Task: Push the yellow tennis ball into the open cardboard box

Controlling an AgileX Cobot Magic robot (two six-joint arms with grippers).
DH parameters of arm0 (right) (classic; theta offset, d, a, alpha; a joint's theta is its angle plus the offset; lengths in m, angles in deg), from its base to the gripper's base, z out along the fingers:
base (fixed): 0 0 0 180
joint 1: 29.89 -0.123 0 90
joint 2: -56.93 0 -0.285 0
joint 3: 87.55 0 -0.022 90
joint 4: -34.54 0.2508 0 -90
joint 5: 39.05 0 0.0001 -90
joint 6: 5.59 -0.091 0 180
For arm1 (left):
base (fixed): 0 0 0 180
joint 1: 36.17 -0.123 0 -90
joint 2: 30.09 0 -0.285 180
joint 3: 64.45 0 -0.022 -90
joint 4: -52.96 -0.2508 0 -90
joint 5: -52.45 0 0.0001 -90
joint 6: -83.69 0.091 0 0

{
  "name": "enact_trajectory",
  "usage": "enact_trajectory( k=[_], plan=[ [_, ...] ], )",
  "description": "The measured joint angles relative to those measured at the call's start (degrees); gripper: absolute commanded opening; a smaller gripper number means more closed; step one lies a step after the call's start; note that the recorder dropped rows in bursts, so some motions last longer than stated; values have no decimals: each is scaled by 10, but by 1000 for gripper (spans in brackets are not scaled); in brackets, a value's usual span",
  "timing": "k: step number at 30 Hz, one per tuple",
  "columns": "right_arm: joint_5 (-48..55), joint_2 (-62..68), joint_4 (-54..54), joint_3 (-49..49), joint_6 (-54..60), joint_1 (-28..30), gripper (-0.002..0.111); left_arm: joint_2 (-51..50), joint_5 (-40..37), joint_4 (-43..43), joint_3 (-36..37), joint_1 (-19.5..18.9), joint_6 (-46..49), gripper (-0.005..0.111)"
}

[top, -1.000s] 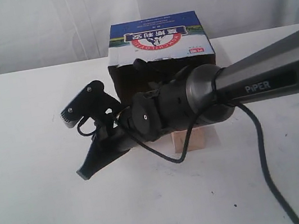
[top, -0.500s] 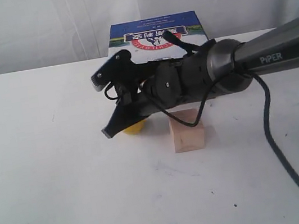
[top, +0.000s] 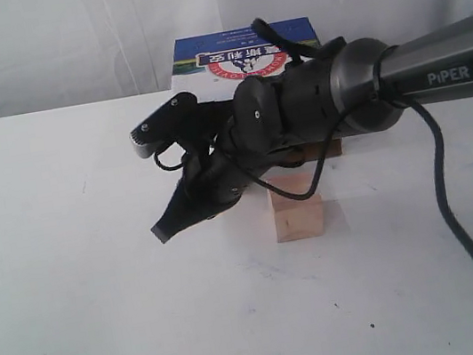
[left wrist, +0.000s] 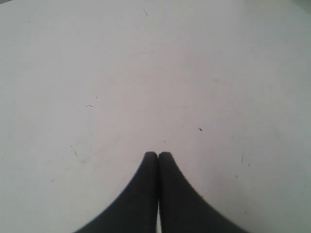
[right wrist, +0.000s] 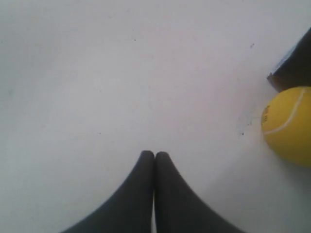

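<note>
Mid-push on the white tabletop, judging by the layout. Stretched across from the right, the black right gripper, pressed tip to tip, gripping nothing, serving as a blunt paddle. Hidden in the exterior view behind that arm, but caught by the right wrist camera: the small yellow fuzzy tennis ball. On the table, off to one side of the fingertips and apart from them, just beside a dark edge that looks like part of the large open cardboard box; impossible to tell whether touching it. Not yet inside, on this evidence. Standing in front of the box: a pale wooden cube, apart from the gripper tip. Over bare table, per the left wrist camera: the black left gripper, likewise pinched together on nothing.

Called for next, probably: bringing the closed tip round behind the ball, on the side away from the box opening, then sweeping low and steady toward that opening while steering clear of the cube.

Legible: "PiPER" in white on the grey forearm. On the box's blue-and-white top, a red round logo with Chinese characters, upside down to the camera and too small to read. On the ball, 1 small dark printed mark beside a pale seam, not legible.
</note>
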State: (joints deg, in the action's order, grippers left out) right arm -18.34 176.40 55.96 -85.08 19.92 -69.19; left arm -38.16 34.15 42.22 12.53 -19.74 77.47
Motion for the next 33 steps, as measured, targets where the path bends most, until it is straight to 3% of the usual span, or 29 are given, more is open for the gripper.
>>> enact_trajectory(
  k=[4, 7, 15, 27, 33],
  plan=[
    [12, 12, -161, 0, -202, 7, 0, 0, 0, 0, 0, 0, 0, 0],
    [27, 17, -269, 0, -280, 20, 0, 0, 0, 0, 0, 0, 0, 0],
    [14, 33, -322, -16, -307, 27, 0, 0, 0, 0, 0, 0, 0, 0],
    [1, 39, -427, -127, -352, 84, 0, 0, 0, 0, 0, 0, 0, 0],
    [83, 5, -417, -136, -350, 70, 0, 0, 0, 0, 0, 0, 0, 0]
  ],
)
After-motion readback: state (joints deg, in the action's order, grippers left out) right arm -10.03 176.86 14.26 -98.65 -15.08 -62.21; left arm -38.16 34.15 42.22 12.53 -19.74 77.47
